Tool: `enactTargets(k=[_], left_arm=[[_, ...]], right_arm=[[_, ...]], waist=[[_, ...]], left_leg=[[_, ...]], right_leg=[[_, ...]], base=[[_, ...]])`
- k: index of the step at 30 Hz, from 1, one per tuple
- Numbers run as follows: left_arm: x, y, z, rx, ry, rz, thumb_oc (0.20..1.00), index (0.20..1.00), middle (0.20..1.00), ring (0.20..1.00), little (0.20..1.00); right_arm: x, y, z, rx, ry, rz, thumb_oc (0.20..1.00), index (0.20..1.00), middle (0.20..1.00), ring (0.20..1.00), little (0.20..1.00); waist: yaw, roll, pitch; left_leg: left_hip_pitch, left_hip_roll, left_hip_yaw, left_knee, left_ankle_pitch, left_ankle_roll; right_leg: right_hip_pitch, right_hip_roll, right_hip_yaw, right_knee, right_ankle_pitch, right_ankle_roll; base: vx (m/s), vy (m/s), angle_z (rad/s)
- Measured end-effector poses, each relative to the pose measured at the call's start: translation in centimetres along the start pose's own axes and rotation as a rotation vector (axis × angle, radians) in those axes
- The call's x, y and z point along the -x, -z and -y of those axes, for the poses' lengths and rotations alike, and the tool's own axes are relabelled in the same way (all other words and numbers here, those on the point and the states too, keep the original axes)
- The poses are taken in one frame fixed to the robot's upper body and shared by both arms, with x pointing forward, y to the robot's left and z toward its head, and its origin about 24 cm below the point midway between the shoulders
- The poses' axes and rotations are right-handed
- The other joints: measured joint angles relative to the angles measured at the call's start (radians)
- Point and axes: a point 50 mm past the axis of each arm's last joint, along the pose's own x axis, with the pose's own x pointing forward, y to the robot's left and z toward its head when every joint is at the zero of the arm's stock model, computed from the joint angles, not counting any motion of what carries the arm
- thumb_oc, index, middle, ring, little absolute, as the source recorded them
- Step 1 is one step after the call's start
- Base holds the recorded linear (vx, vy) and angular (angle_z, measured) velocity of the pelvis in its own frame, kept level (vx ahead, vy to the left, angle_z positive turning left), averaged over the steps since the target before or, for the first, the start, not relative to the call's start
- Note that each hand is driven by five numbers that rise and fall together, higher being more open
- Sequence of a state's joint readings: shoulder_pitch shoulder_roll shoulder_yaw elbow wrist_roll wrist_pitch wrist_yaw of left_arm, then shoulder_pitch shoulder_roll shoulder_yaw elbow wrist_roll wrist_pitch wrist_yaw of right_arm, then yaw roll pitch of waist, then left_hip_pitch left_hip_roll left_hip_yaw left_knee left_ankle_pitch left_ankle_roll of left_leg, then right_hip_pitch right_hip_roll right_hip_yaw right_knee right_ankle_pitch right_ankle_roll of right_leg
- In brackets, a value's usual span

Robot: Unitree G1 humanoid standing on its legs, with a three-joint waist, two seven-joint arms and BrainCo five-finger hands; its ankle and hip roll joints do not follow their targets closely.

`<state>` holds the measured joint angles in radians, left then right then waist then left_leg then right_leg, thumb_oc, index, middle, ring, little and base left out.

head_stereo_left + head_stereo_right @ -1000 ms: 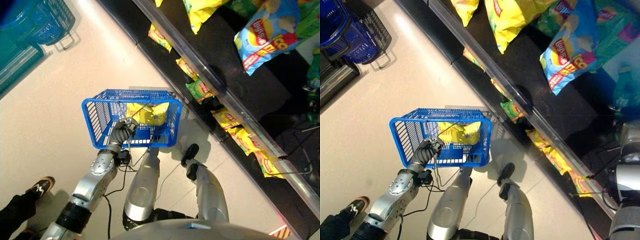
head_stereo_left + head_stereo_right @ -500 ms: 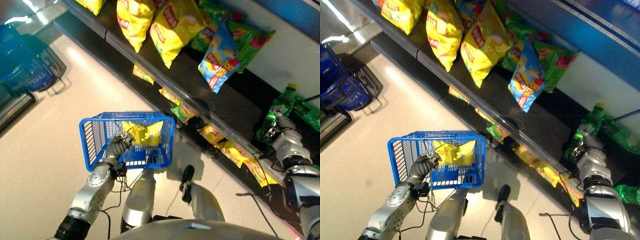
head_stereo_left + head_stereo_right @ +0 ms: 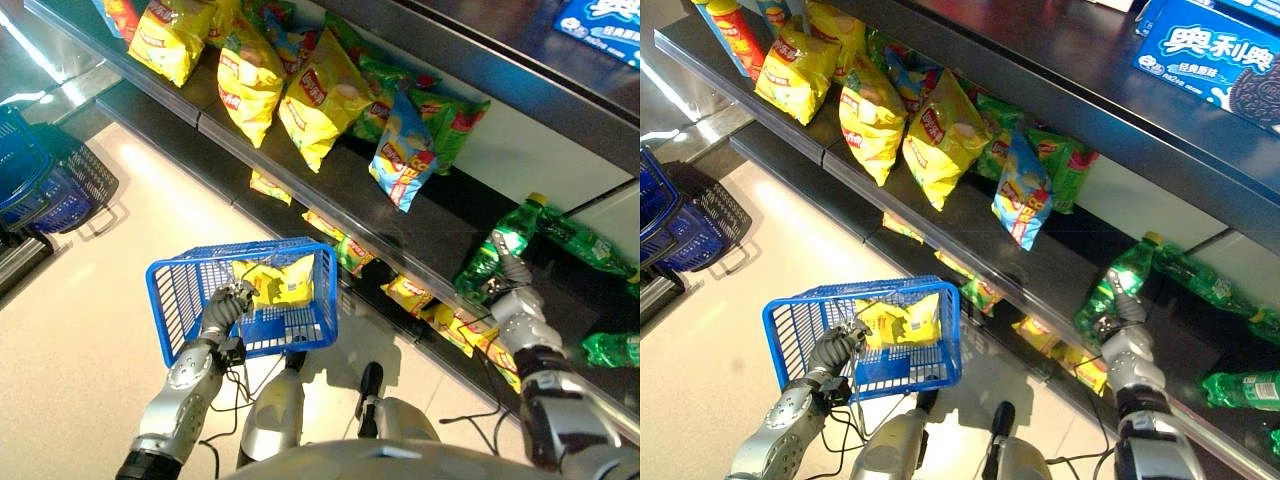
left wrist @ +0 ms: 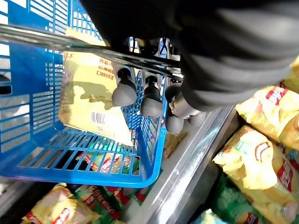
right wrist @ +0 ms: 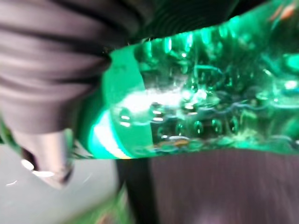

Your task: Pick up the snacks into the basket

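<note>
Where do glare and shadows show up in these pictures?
Left eye view: overhead light glares off the pale glossy floor. Left wrist view: a dark shadow falls across the yellow snack bag inside the blue plastic basket. Right wrist view: white highlights glint on the green plastic bottle.

Blue mesh basket (image 3: 180,290) — yellow snack bag (image 3: 277,283) inside — green bottle (image 3: 500,248), black shelf (image 3: 420,215).
</note>
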<state>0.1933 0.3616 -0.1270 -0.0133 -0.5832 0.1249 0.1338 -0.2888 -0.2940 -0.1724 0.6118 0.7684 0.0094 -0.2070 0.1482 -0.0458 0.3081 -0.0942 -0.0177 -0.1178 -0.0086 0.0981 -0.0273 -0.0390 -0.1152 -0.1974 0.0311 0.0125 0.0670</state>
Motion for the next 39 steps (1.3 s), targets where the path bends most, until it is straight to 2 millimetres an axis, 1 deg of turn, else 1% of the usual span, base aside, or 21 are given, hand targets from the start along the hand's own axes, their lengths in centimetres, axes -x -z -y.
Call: enactTargets(k=[4,9,10,12,13,15,16,19,20,22,23,24,25,26,27,28,29,31,32,35,39], left_arm=[[0.1,0.4,0.4,0.038,0.012,-0.006,0.200,0.200,0.200,0.200,0.200],[0.3,0.5,0.1,0.066,0.000,-0.002,0.200,0.200,0.200,0.200,0.200],[0.3,0.6,0.0,0.072,-0.003,-0.001,0.200,0.200,0.200,0.200,0.200],[0.3,0.6,0.0,0.077,0.003,0.000,0.200,0.200,0.200,0.200,0.200],[0.4,0.6,0.0,0.080,0.004,0.001,0.200,0.200,0.200,0.200,0.200],[0.3,0.5,0.1,0.081,0.008,0.004,0.200,0.200,0.200,0.200,0.200],[0.3,0.5,0.1,0.081,0.009,0.005,0.200,0.200,0.200,0.200,0.200],[-0.1,-0.1,0.4,0.075,0.025,0.025,0.200,0.200,0.200,0.200,0.200],[-0.2,-0.2,0.5,0.073,0.026,0.027,0.200,0.200,0.200,0.200,0.200],[-1.2,-1.5,1.9,0.060,0.081,0.065,0.200,0.200,0.200,0.200,0.200],[-2.2,-3.2,3.1,0.037,0.130,0.111,0.200,0.200,0.200,0.200,0.200],[-2.4,-3.6,3.6,0.024,0.151,0.121,0.200,0.200,0.200,0.200,0.200],[-2.9,-4.5,5.2,-0.009,0.210,0.139,0.200,0.200,0.200,0.200,0.200],[-3.3,-5.3,5.9,-0.024,0.239,0.163,0.200,0.200,0.200,0.200,0.200],[-3.8,-6.8,7.4,-0.013,0.292,0.208,0.200,0.200,0.200,0.200,0.200],[-4.0,-7.6,8.0,-0.012,0.310,0.234,0.200,0.200,0.200,0.200,0.200],[-4.3,-9.3,9.2,-0.011,0.334,0.287,0.200,0.200,0.200,0.200,0.200],[-4.5,-10.6,10.1,0.002,0.352,0.328,0.200,0.200,0.200,0.200,0.200],[-4.5,-10.8,10.2,0.011,0.351,0.337,0.200,0.200,0.200,0.200,0.200],[-4.5,-11.1,11.3,0.028,0.370,0.351,0.200,0.200,0.200,0.200,0.200],[-4.2,-11.2,13.4,0.074,0.407,0.361,0.200,0.200,0.200,0.200,0.200]], right_arm=[[2.1,1.6,-1.4,0.013,-0.156,-0.017,0.200,0.200,0.200,0.200,0.200],[4.3,3.8,-1.5,0.033,-0.264,-0.089,0.200,0.200,0.200,0.200,0.200],[4.9,4.2,-1.2,0.076,-0.292,-0.099,0.200,0.200,0.200,0.200,0.200],[5.2,4.4,-0.3,0.164,-0.302,-0.115,0.200,0.200,0.200,0.200,0.200],[5.5,4.7,0.6,0.231,-0.290,-0.130,0.200,0.200,0.200,0.200,0.200],[5.8,5.0,1.4,0.327,-0.290,-0.145,0.200,0.200,0.200,0.200,0.200],[5.8,5.1,1.5,0.356,-0.294,-0.150,0.200,0.200,0.200,0.200,0.200],[5.9,5.6,1.6,0.560,-0.352,-0.181,0.200,0.200,0.200,0.200,0.200],[5.9,5.8,1.6,0.579,-0.356,-0.187,0.200,0.200,0.200,0.200,0.200],[5.4,6.3,0.8,0.688,-0.400,-0.203,0.200,0.200,0.200,0.200,0.200],[4.4,6.1,-0.4,0.757,-0.424,-0.198,0.200,0.200,0.200,0.200,0.200],[4.1,6.2,-0.7,0.775,-0.428,-0.203,0.200,0.200,0.200,0.200,0.200],[3.5,6.8,-1.8,0.819,-0.452,-0.215,0.200,0.200,0.200,0.200,0.200],[3.1,6.6,-2.4,0.838,-0.462,-0.209,0.200,0.200,0.200,0.200,0.200],[2.8,6.6,-3.4,0.867,-0.482,-0.200,0.200,0.200,0.200,0.200,0.200],[2.5,6.2,-4.2,0.869,-0.496,-0.178,0.200,0.200,0.200,0.200,0.200],[2.2,6.1,-5.4,0.882,-0.519,-0.165,0.200,0.200,0.200,0.200,0.200],[2.1,6.1,-6.5,0.907,-0.542,-0.157,0.200,0.200,0.200,0.200,0.200],[2.1,6.2,-6.8,0.914,-0.546,-0.156,0.200,0.200,0.200,0.200,0.200],[1.4,6.2,-7.4,0.962,-0.521,-0.152,0.200,0.200,0.200,0.200,0.200],[0.8,5.0,-9.9,0.989,-0.527,-0.078,0.200,0.200,0.200,0.200,0.200]], waist=[[0.000,0.006,-0.034],[-0.020,0.009,-0.060],[-0.025,0.010,-0.065],[-0.035,0.009,-0.074],[-0.048,0.008,-0.083],[-0.052,0.007,-0.086],[-0.053,0.007,-0.086],[-0.059,0.011,-0.085],[-0.059,0.010,-0.086],[-0.060,0.011,-0.053],[-0.056,0.020,0.002],[-0.054,0.023,0.020],[-0.056,0.027,0.062],[-0.057,0.031,0.087],[-0.057,0.033,0.137],[-0.057,0.036,0.161],[-0.063,0.036,0.210],[-0.078,0.034,0.232],[-0.082,0.034,0.246],[-0.092,0.031,0.246],[-0.103,0.030,0.245]], left_leg=[[0.034,0.000,0.007,-0.020,-0.006,0.003],[0.067,0.001,0.028,-0.047,-0.006,0.006],[0.075,0.001,0.035,-0.054,-0.005,0.007],[0.084,0.001,0.040,-0.062,-0.004,0.009],[0.088,0.001,0.044,-0.068,-0.003,0.010],[0.089,0.002,0.057,-0.071,-0.003,0.010],[0.087,0.003,0.060,-0.071,-0.003,0.011],[0.041,0.003,0.074,-0.058,0.001,0.014],[0.028,0.004,0.079,-0.050,-0.001,0.013],[-0.056,0.001,0.087,0.022,-0.014,0.013],[-0.105,0.000,0.085,0.062,-0.015,0.013],[-0.116,-0.001,0.085,0.071,-0.014,0.014],[-0.157,-0.005,0.084,0.114,-0.021,0.011],[-0.181,-0.007,0.081,0.138,-0.034,0.015],[-0.226,-0.011,0.083,0.177,-0.036,0.015],[-0.245,-0.012,0.083,0.190,-0.037,0.016],[-0.291,-0.013,0.082,0.223,-0.037,0.016],[-0.371,-0.015,0.082,0.261,-0.036,0.017],[-0.384,-0.015,0.081,0.271,-0.036,0.017],[-0.457,-0.015,0.085,0.303,-0.040,0.014],[-0.534,-0.012,0.087,0.327,-0.039,0.012]], right_leg=[[0.037,0.000,0.001,-0.029,0.002,0.002],[0.054,0.000,0.022,-0.044,0.004,0.006],[0.056,-0.001,0.026,-0.045,0.005,0.008],[0.059,-0.002,0.032,-0.048,0.007,0.009],[0.060,-0.002,0.034,-0.053,0.008,0.011],[0.052,-0.001,0.045,-0.053,0.010,0.011],[0.049,-0.001,0.050,-0.053,0.011,0.011],[-0.013,0.002,0.075,-0.030,0.017,0.010],[-0.025,0.000,0.077,-0.023,0.016,0.010],[-0.111,-0.005,0.081,0.040,0.009,0.007],[-0.156,-0.009,0.081,0.082,0.008,0.006],[-0.168,-0.010,0.081,0.095,0.007,0.004],[-0.220,-0.018,0.082,0.141,-0.006,0.005],[-0.240,-0.021,0.082,0.171,-0.022,0.002],[-0.293,-0.032,0.080,0.224,-0.030,0.000],[-0.313,-0.033,0.079,0.239,-0.030,-0.001],[-0.361,-0.039,0.078,0.282,-0.033,-0.006],[-0.447,-0.043,0.080,0.332,-0.039,-0.012],[-0.459,-0.043,0.081,0.344,-0.041,-0.013],[-0.539,-0.044,0.093,0.388,-0.050,-0.018],[-0.626,-0.043,0.099,0.423,-0.055,-0.025]], base=[[0.08,0.016,0.00],[0.04,0.017,-0.12],[0.02,0.009,-0.18],[0.01,0.012,-0.12],[-0.02,0.012,-0.08],[-0.09,0.014,-0.14],[-0.17,0.020,-0.23],[-0.26,0.013,-0.19],[-0.30,-0.006,-0.12],[-0.26,-0.002,-0.04],[-0.20,-0.002,0.03],[-0.20,-0.027,0.02],[-0.09,-0.026,0.02],[-0.15,-0.033,-0.01],[-0.08,-0.009,0.00],[-0.13,-0.023,0.00],[-0.08,-0.019,0.02],[-0.09,-0.021,0.04],[-0.05,-0.011,0.03],[-0.03,-0.020,-0.04],[0.00,-0.003,-0.02]])
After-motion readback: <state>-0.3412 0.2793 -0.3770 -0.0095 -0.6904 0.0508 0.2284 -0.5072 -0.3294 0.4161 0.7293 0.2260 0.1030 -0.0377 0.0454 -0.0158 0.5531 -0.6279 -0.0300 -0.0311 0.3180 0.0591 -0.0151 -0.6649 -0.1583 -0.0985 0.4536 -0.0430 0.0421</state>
